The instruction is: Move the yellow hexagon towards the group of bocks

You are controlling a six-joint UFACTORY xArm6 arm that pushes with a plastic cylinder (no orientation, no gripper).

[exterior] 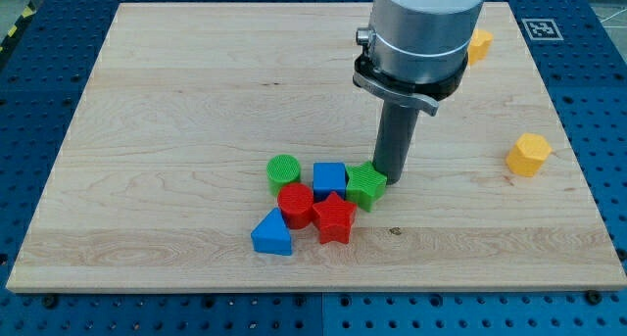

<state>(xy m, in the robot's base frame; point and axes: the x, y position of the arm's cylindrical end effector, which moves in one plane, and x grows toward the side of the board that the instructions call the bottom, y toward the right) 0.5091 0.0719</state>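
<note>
Blue triangle (271, 234) lies nearest the view's bottom, beside a red star (334, 217), red cylinder (295, 203), blue cube (329, 178), green cylinder (283, 169) and green star (367, 185). My tip (391, 177), a bare rod without fingers, touches that green star. Well right sits the yellow hexagon (528, 155); another yellow block (479, 44) lies near the board's (176, 101) top.

- Scanning for anything readable: no words, brand names or numbers show anywhere.
- One sign only: a black-and-white square marker (538, 28) on the worktop (176, 101), at the top right corner of the view; its pattern is too small to decode.
</note>
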